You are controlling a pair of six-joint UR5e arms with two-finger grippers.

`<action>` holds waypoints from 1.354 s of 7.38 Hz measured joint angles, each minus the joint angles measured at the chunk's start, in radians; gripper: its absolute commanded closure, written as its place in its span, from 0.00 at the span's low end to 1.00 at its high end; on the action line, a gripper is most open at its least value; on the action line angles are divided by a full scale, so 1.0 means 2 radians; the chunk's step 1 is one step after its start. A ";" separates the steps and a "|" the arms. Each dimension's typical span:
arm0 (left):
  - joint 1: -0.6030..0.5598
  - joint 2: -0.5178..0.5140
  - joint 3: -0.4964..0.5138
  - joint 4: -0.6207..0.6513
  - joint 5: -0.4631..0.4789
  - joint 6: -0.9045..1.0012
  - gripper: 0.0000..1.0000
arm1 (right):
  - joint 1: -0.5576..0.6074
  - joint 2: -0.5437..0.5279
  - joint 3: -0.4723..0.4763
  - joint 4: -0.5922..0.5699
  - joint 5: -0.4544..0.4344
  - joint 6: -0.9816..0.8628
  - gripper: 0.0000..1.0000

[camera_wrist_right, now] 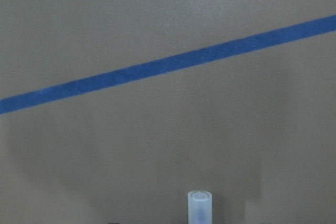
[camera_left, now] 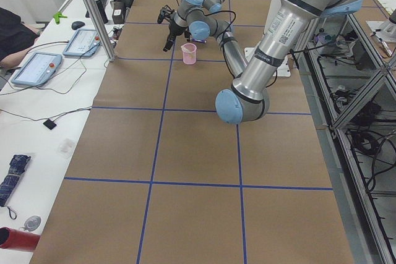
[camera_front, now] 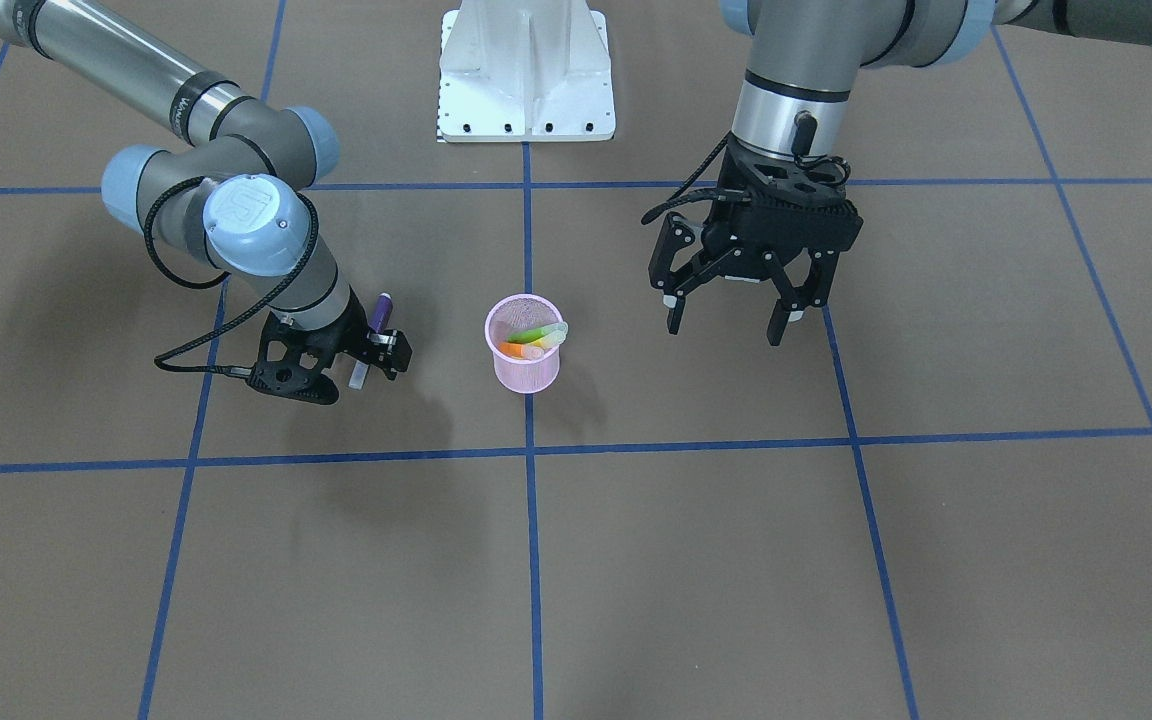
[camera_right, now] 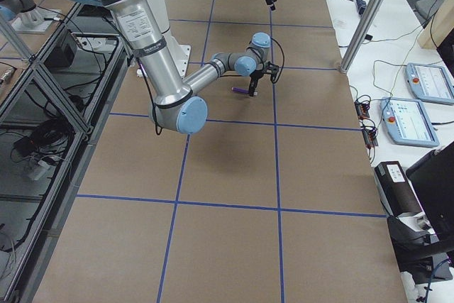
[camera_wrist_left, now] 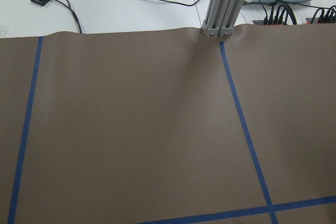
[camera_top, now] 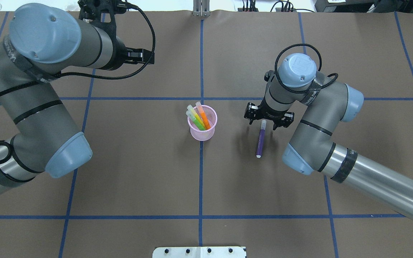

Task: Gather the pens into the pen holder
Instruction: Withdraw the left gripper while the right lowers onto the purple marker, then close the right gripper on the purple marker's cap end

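The pink mesh pen holder (camera_front: 526,372) stands upright at mid-table and also shows in the overhead view (camera_top: 202,134). The orange pen (camera_top: 204,117), green pen (camera_top: 198,122) and yellow pen (camera_top: 191,114) lean inside it. The purple pen (camera_top: 260,140) lies low and nearly level to the holder's right. My right gripper (camera_front: 372,352) is tilted down and open just above it near its pale cap (camera_wrist_right: 199,207). The pen touches the table. My left gripper (camera_front: 726,330) hangs open and empty above the table on the holder's other side.
The white robot base plate (camera_front: 526,90) sits at the table's robot-side edge. Blue tape lines (camera_front: 528,520) grid the brown table. An aluminium post (camera_wrist_left: 220,3) stands at the far edge, with tablets and cables on the desk beyond.
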 measured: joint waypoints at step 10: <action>-0.010 0.000 0.004 -0.003 0.000 0.010 0.00 | -0.009 -0.007 0.008 0.000 -0.003 0.000 0.59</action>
